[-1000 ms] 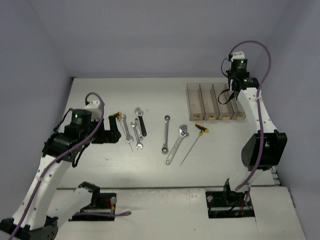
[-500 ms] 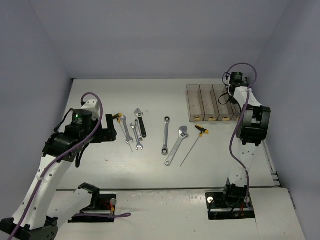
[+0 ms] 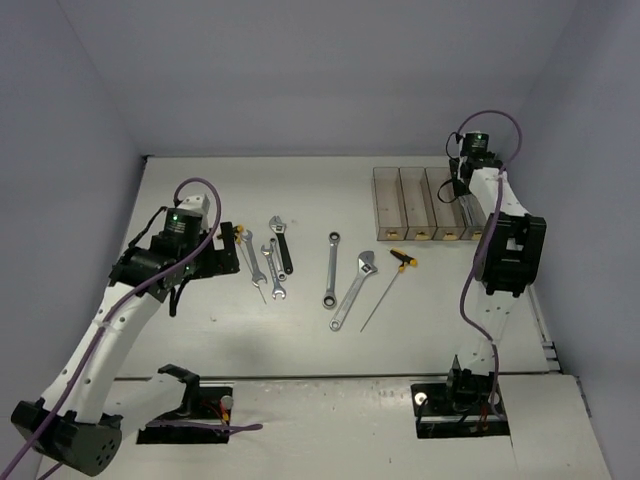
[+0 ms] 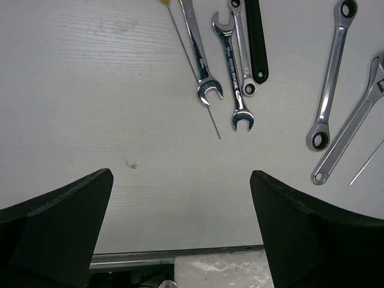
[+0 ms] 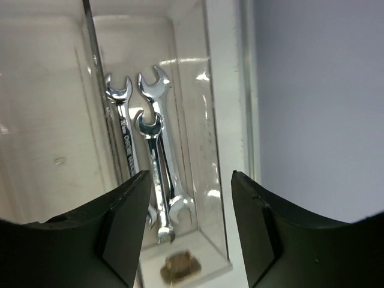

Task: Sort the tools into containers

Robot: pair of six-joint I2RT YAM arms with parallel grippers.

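**Right gripper** (image 5: pixel 189 192): jaws part-open with nothing between them. They were shut a second ago, so a release has just taken place.

- Directly below: open-end wrenches (image 5: pixel 157 174), at least two, lying lengthwise in the far-right bin (image 5: pixel 211 108) of the containers (image 3: pixel 410 205).
- Yellow mark (image 5: pixel 180 264) at the bin's near end.
- Judgement: one more tool delivered, and this arm is free to fetch again.

**Left gripper** (image 4: pixel 180 198): jaws at full spread, empty, over the bare table (image 4: pixel 90 90) near the left cluster (its arm has swung slightly farther out in the last second).

**Still unsorted on the table:**

- three slim wrenches (image 4: pixel 231 72)
- black-handled spanner (image 4: pixel 255 36)
- ring wrench (image 4: pixel 330 72)
- silver adjustable spanner (image 4: pixel 354 138)
- two T-handle drivers (image 3: pixel 390 288)

That makes eight pieces by my count, so most of the work remains.
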